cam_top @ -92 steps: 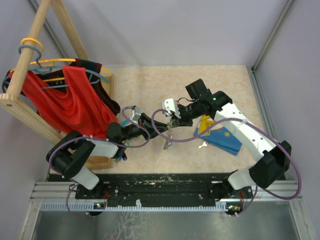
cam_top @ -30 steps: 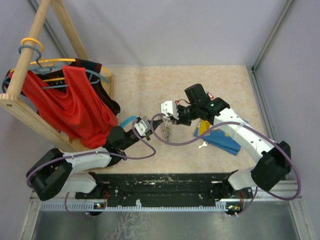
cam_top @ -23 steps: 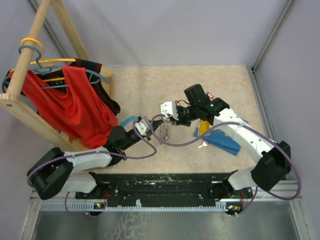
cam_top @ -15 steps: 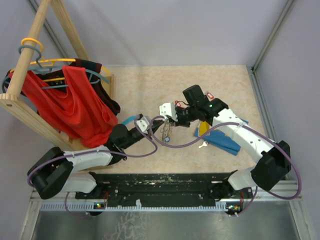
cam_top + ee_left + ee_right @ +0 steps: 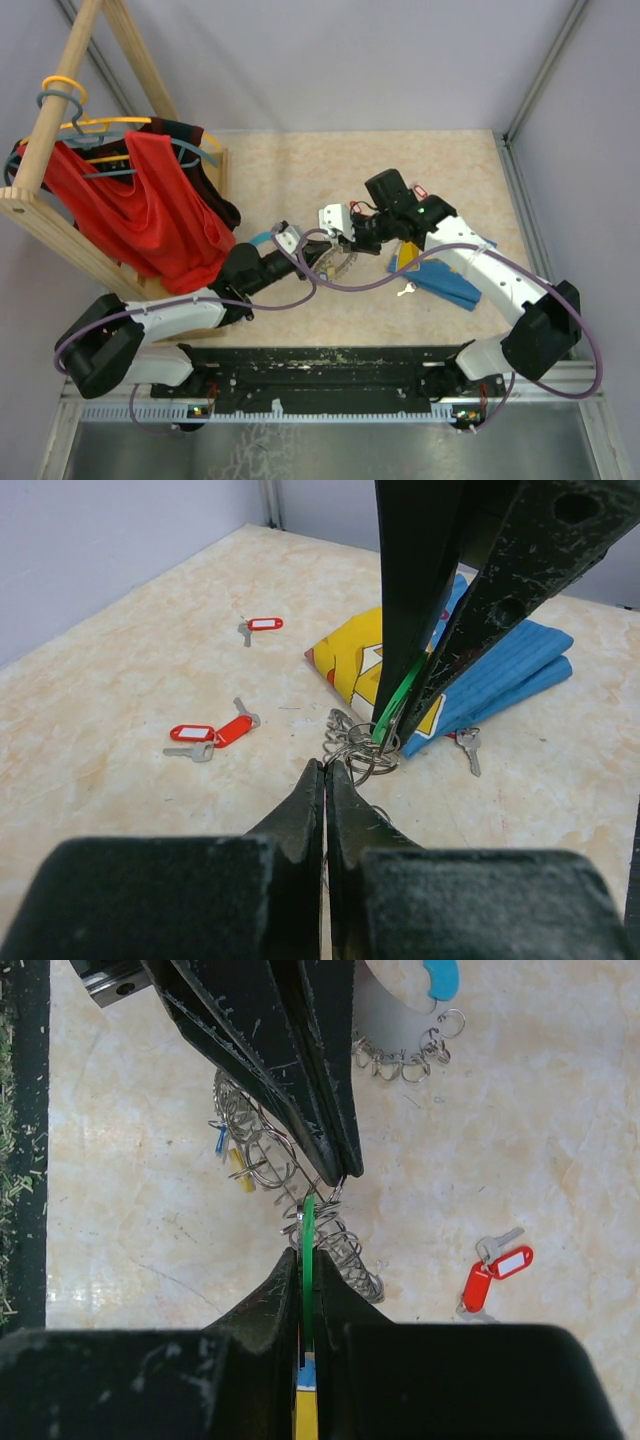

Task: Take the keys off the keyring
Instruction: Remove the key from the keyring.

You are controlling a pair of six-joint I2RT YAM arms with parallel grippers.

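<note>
Comparing views first: top external puts the left gripper (image 5: 316,256) and right gripper (image 5: 347,241) tip to tip over the middle of the bench (image 5: 300,170). The keyring (image 5: 335,264) is a small silver tangle at 6 o'clock of the tips, too small there to read any grip. Left wrist view resolves more: its own jaws are fully closed, with the tips right at the 8 o'clock edge of the ring cluster; cannot tell whether a loop is pinched. Right gripper enters that view from 12 o'clock, clamped on a green tag (image 5: 398,695) that runs down into the loops. Right wrist view shows the same tag edge-on between its fingers, and shows a tiny blue tag (image 5: 221,1140) and a yellow tag (image 5: 238,1167) at 9 o'clock of the loops. Left wrist view gives the clearest look at the folded blue and yellow cloth (image 5: 500,665), a bare silver key (image 5: 468,750) just beside it, and red-tagged keys (image 5: 208,732) loose at 9 o'clock. Keyring looks grey and wire-thin, fringed with many small silver loops, bunched chain-like.
</note>
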